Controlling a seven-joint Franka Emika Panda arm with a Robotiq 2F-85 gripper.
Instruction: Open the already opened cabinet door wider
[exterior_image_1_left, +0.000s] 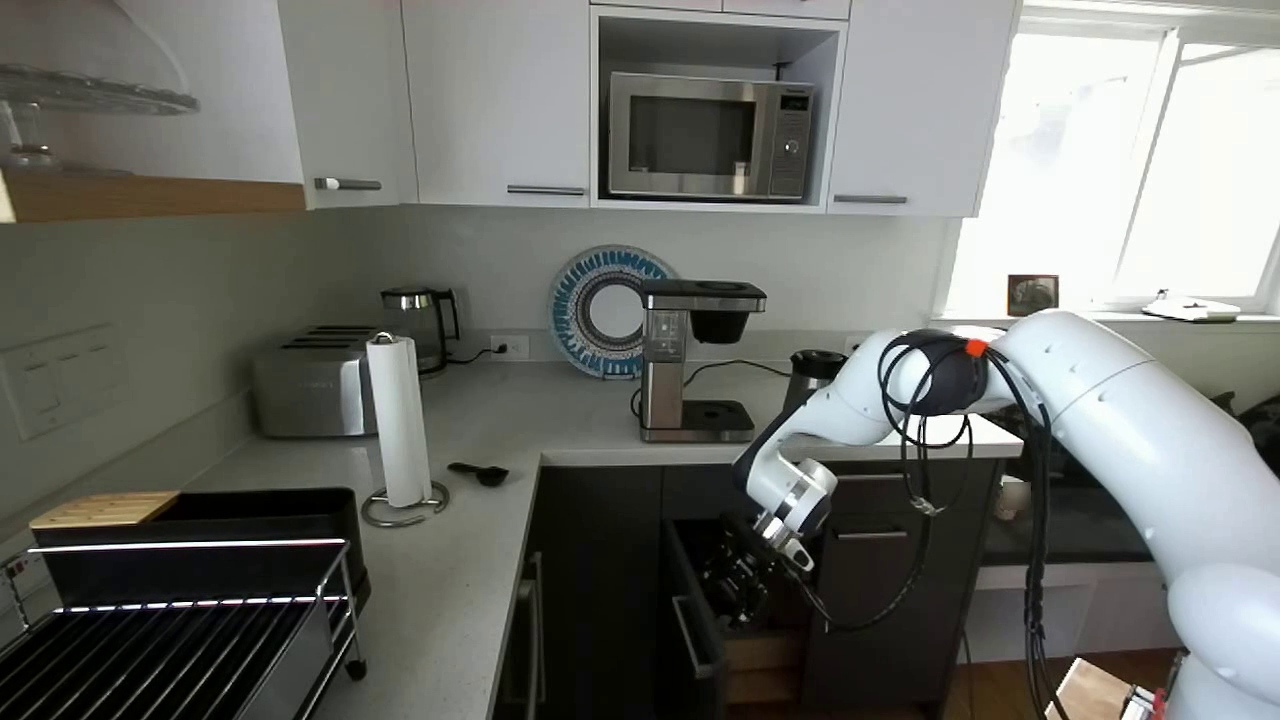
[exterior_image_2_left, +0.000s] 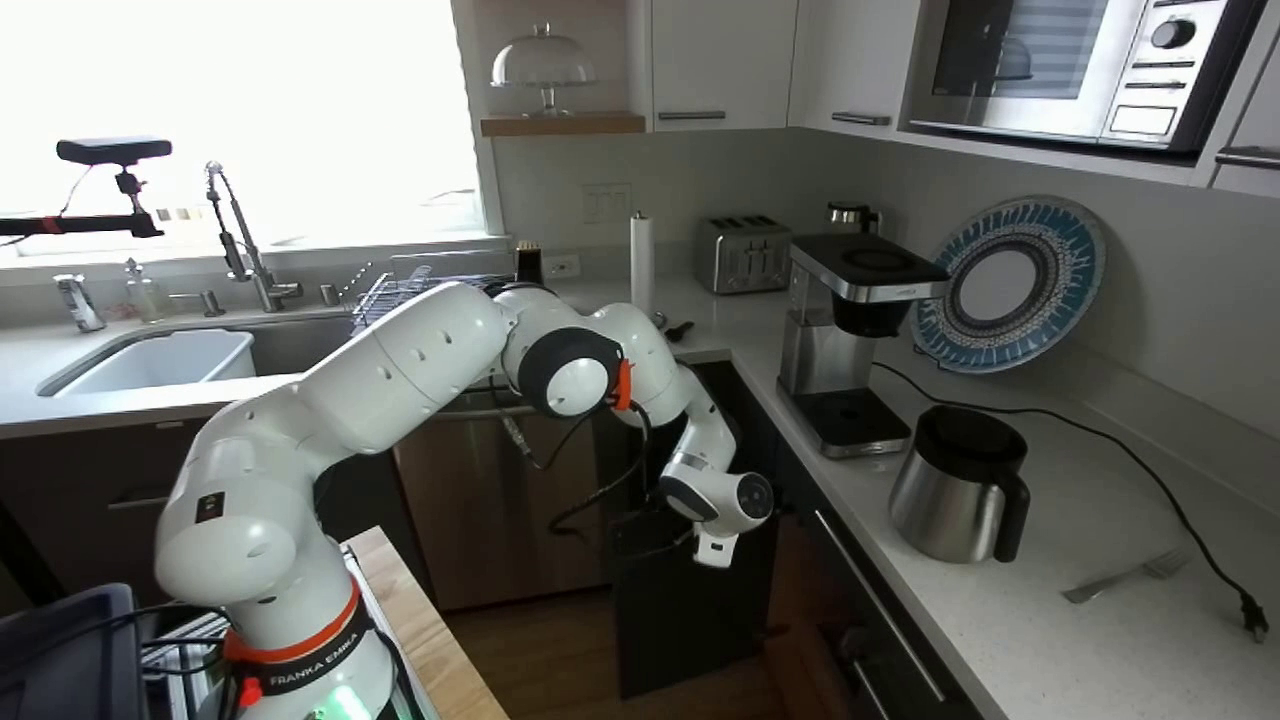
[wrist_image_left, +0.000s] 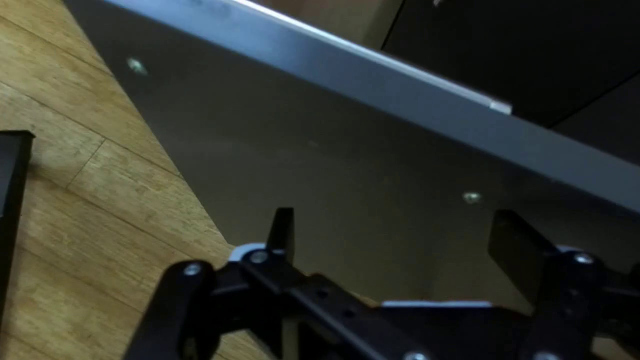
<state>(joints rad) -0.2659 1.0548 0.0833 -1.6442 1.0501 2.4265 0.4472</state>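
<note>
The cabinet door (exterior_image_1_left: 680, 650) is a dark panel that stands ajar below the counter, with a bar handle on its outer face. It also shows in an exterior view (exterior_image_2_left: 690, 630) beneath my wrist. In the wrist view the door (wrist_image_left: 325, 145) fills the middle, with a lighter top edge and two screws on its face. My gripper (exterior_image_1_left: 738, 585) is on the inner side of the door, beside the wooden drawers. In the wrist view my gripper (wrist_image_left: 395, 227) is open, with nothing between its fingers. I cannot tell whether a finger touches the door.
Wooden inner drawers (exterior_image_1_left: 765, 655) are behind the door. The countertop (exterior_image_1_left: 470, 540) overhangs the cabinets and bears a coffee maker (exterior_image_1_left: 665, 370). A steel carafe (exterior_image_2_left: 955, 490) stands near the counter edge. Cables (exterior_image_1_left: 925, 540) hang from my arm. Wood floor (wrist_image_left: 100, 215) shows below.
</note>
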